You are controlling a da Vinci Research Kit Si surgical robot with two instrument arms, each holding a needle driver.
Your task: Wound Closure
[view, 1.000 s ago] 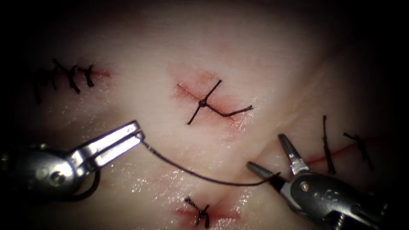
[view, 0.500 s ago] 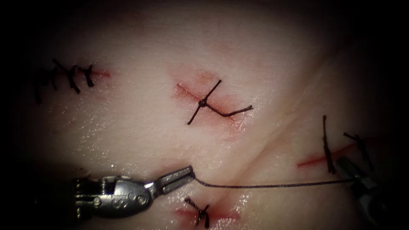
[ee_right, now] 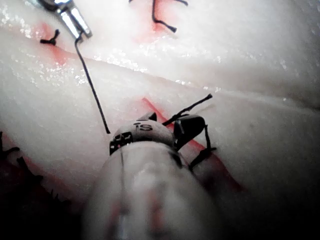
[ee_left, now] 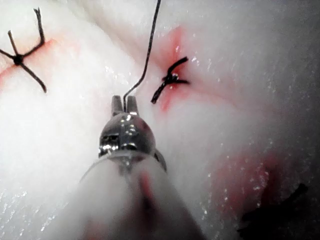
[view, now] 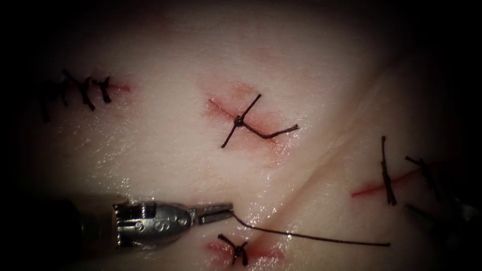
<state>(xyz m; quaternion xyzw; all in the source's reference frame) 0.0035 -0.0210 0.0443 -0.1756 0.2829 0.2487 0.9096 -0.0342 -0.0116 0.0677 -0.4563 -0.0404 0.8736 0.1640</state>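
My left tool (view: 228,208) lies low over the tissue (view: 165,150), just above and left of the bottom knotted stitch (view: 236,249). Its jaws are shut on the dark thread (view: 311,237). From them the thread runs slack to the right and ends free on the tissue near the right-hand cut (view: 371,189). The left wrist view shows the same jaws (ee_left: 125,102) pinching the thread (ee_left: 147,55). My right tool (ee_right: 170,120) hovers over the right-hand cut, jaws apart and holding nothing. The thread's loose end (ee_right: 106,129) lies just beside it.
A knotted stitch with tails (view: 241,120) crosses the middle cut. A row of stitches (view: 75,90) closes a cut at far left. Two stitches (view: 385,173) (view: 424,173) cross the right-hand cut. Red fluid tints each cut. A fold in the tissue (view: 321,165) runs diagonally at right.
The left tool moved down and right to the bottom stitch, still holding the thread. The right tool pulled the thread taut to the right, then let go; the thread now lies slack.
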